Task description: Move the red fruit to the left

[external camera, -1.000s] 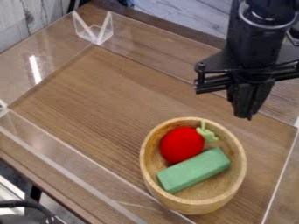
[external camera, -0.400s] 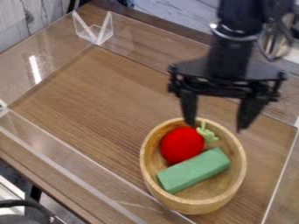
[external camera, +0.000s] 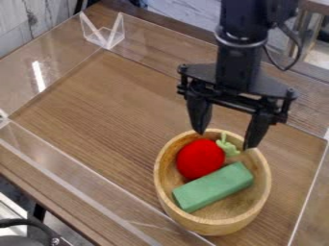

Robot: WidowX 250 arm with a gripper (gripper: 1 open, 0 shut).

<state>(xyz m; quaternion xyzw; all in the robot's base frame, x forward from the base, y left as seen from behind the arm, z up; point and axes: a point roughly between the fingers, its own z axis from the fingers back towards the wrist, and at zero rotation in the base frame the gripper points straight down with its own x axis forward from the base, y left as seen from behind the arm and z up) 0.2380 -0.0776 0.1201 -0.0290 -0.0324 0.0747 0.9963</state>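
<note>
Gripper (external camera: 232, 128): black, pointing down, jaws spread wide with nothing between them, hanging above the far rim of the bowl; fingertips look just short of the fruit (contact not evident).
Fingers (external camera: 201, 115): two dark prongs, one on each side of the fruit's leafy top, as seen from this camera.
Red fruit (external camera: 199, 158): matte, round, green leafy top pointing toward the far right; sits inside the bowl, far-left part, touching the green piece.
Green block (external camera: 214, 188): light green, long, lies slanted in the near part of the bowl.
Wooden bowl (external camera: 164, 180): light wood, round, at the near right of the table.
Table (external camera: 103, 106): brown wood grain, clear plastic walls around the edges.
</note>
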